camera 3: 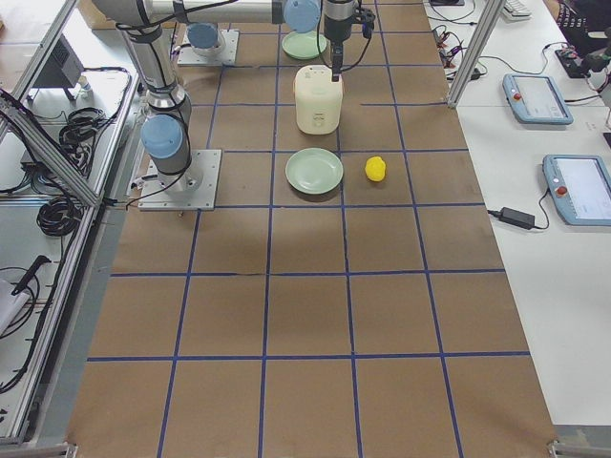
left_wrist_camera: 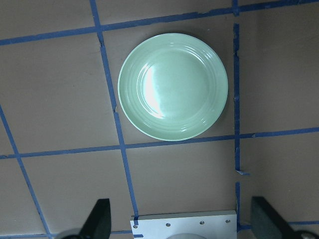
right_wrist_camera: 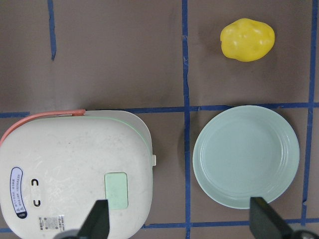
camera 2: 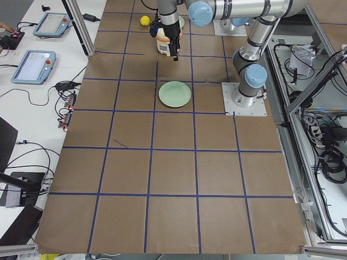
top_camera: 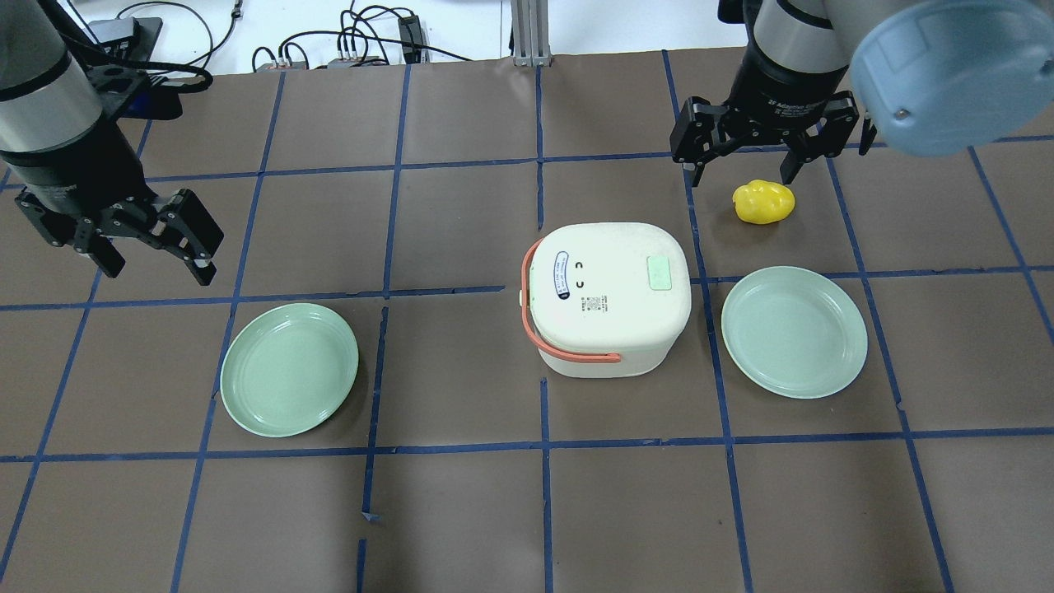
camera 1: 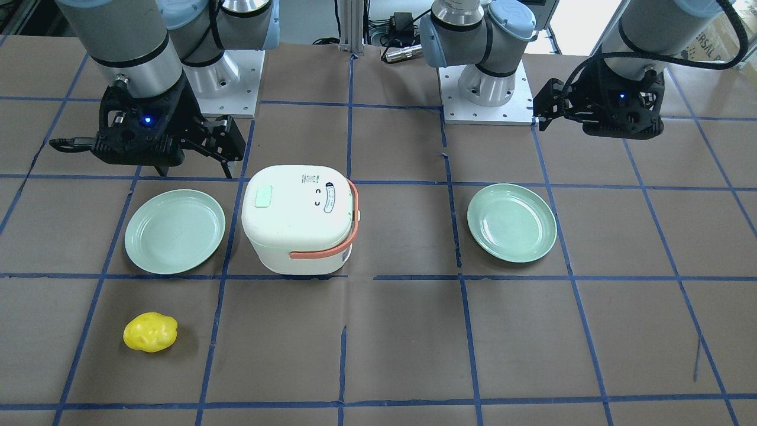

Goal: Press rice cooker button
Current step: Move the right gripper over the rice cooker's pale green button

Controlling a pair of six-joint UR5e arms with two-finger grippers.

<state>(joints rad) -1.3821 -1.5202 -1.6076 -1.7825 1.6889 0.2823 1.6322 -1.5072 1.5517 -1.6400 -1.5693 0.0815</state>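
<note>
The white rice cooker (camera 1: 298, 219) with an orange handle stands mid-table, lid shut; it also shows in the overhead view (top_camera: 609, 296). Its pale green button (camera 1: 263, 196) sits on the lid on the side toward my right arm, and shows in the overhead view (top_camera: 659, 273) and the right wrist view (right_wrist_camera: 116, 190). My right gripper (top_camera: 741, 177) is open and empty, high above the table to the cooker's right, touching nothing; its fingers (right_wrist_camera: 99, 221) frame the button and a plate. My left gripper (top_camera: 156, 268) is open and empty, far to the left.
A green plate (top_camera: 795, 331) lies right of the cooker, and another plate (top_camera: 288, 368) lies left, below my left gripper (left_wrist_camera: 182, 226). A yellow lumpy fruit (top_camera: 764, 203) lies beyond the right plate. The arms' base plates (camera 1: 485, 89) are at the robot's edge.
</note>
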